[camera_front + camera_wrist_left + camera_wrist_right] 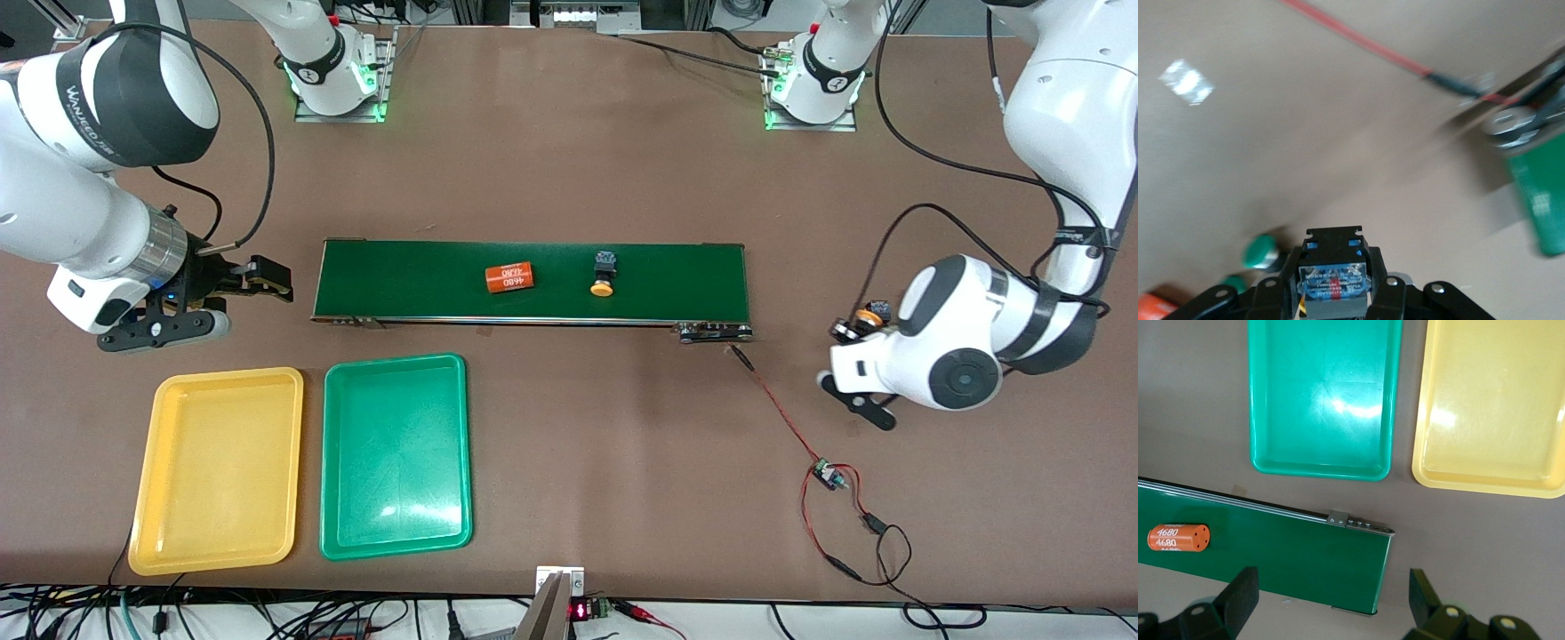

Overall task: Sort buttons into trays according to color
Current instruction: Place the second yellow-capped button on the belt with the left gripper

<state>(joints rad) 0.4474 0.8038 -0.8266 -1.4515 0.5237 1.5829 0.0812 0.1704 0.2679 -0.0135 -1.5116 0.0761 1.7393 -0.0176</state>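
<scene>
While the left gripper has a button: the left gripper point(1335, 297) is clamped tight across the black body of one button point(869, 313). Its yellow-orange cap shows in the front view.
Held button's place: over bare table off the conveyor belt's point(400, 276) end on the left arm's side, about 3 o'clock from the belt's middle in the front view.
Second yellow-orange button point(605, 271): lies on its side on the belt at 3 o'clock from the orange cylinder point(509, 277), with its cap pointing to 6 o'clock.
Green caps: two green-capped buttons point(1258, 250) show on the table under the left gripper in the left wrist view.
Right gripper point(1331, 613): fingers spread wide and holding nothing. It waits over the belt's end on the right arm's side.
Trays: the yellow tray point(160, 391) and green tray point(333, 373) lie side by side at about 7 to 8 o'clock from the belt's middle, yellow at 9 o'clock of green. No button is in either.
Handling, judged: small, light, rigid plastic. It should neither bend nor crush.
Slip risk, judged: the round, smooth cap would likely squirm out of flat pads.
Where to hold, judged: the squared body's two flat sides, as the current grip has it.
Belt button, judged: close across the body from above, leaving the cap free.
</scene>
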